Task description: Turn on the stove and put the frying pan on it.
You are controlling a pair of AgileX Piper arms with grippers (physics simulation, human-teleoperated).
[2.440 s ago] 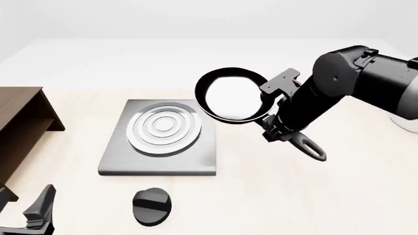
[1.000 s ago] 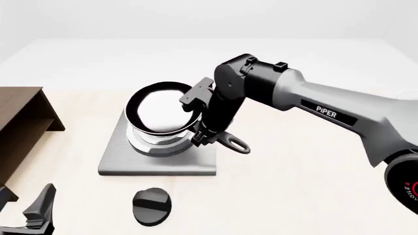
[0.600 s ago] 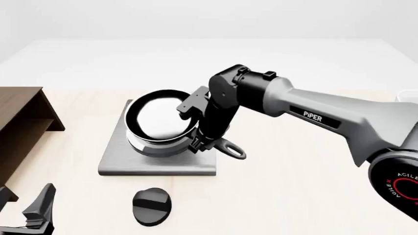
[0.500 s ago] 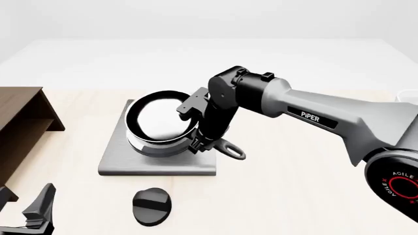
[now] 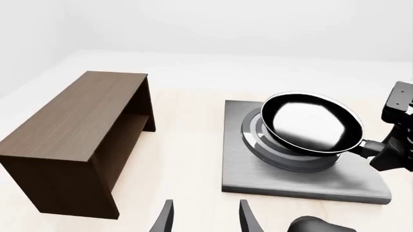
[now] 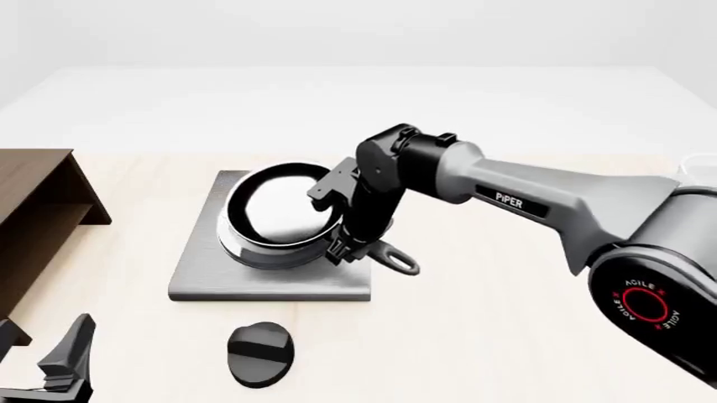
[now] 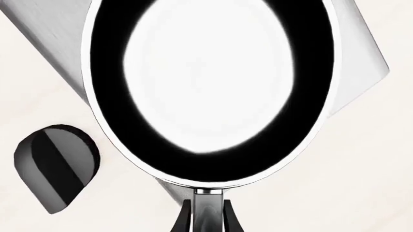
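We have brought the frying pan (image 6: 274,210) over and down onto the stove (image 6: 269,281) rings; our right jaws (image 6: 342,248) stay clamped on its handle. Left jaws (image 5: 203,220) sit narrowly parted, near the knob (image 6: 260,354), so switching on remains.

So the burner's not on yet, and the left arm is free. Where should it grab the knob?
Across the raised ridge on the knob, from straight above: the knob lies flat on the table near the open left gripper, so the ridge is the only graspable part.
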